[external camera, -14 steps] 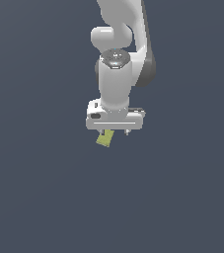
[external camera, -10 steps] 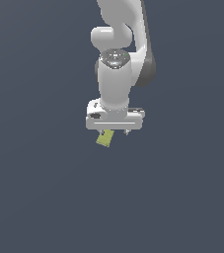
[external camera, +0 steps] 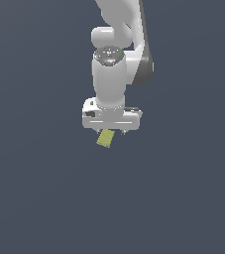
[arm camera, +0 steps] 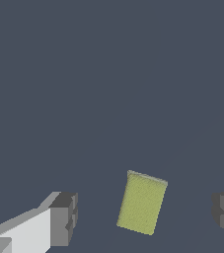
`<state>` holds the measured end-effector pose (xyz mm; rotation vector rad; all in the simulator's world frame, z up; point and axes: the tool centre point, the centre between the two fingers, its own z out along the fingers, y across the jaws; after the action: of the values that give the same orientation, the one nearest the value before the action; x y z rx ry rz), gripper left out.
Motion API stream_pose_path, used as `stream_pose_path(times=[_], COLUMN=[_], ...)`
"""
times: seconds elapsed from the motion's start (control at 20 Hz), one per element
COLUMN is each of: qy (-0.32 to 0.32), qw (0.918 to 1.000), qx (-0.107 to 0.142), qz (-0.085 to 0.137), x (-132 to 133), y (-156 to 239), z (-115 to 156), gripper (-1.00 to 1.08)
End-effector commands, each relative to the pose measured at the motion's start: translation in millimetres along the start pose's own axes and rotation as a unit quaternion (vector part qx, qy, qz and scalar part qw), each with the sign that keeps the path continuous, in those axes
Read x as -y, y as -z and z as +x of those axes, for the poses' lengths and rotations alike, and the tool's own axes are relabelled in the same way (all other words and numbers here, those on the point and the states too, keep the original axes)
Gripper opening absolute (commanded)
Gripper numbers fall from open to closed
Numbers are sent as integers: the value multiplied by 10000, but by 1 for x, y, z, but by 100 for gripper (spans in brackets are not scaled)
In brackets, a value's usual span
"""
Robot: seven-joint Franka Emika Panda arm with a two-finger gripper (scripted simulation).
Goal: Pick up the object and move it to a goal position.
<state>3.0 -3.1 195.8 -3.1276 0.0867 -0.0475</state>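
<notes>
One white robot gripper above one small flat yellow-green rectangular block.
In the wrist view the block lies between two dark-grey fingertips spread wide, touching neither. Its long axis runs across the line between the fingertips, slightly tilted. The plain dark-grey surface fills both views.

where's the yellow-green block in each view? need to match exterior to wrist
Exterior view: the yellow-green block sits just below the white tool, slightly toward the exterior view's left, tilted.
Wrist view: the block lies between the two dark fingertips, apart from both, tilted.
Shared landmark: the tool itself; the block is right at it in both views.
</notes>
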Motion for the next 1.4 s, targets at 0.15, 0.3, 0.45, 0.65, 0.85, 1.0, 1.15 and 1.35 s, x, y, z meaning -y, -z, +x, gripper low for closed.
stream_pose_path(times=[0.15, 0.3, 0.45, 0.65, 0.85, 1.0, 1.15, 1.35], qy=[5, -32, -99, -240, -441, -629, -799, -971], qw=[10000, 10000, 9999, 9997, 9990, 9980, 9967, 9952], qx=[1, 6, 15, 35, 61, 85, 105, 125], qz=[1, 2, 2, 1, -7, -20, -37, -58], x=[1, -1, -3, -8, -14, -21, -27, -33], y=[0, -5, -14, -33, -58, -81, -99, -117], z=[0, -2, -7, -18, -34, -51, -67, -85], gripper=[100, 100, 100, 100, 100, 100, 100, 100])
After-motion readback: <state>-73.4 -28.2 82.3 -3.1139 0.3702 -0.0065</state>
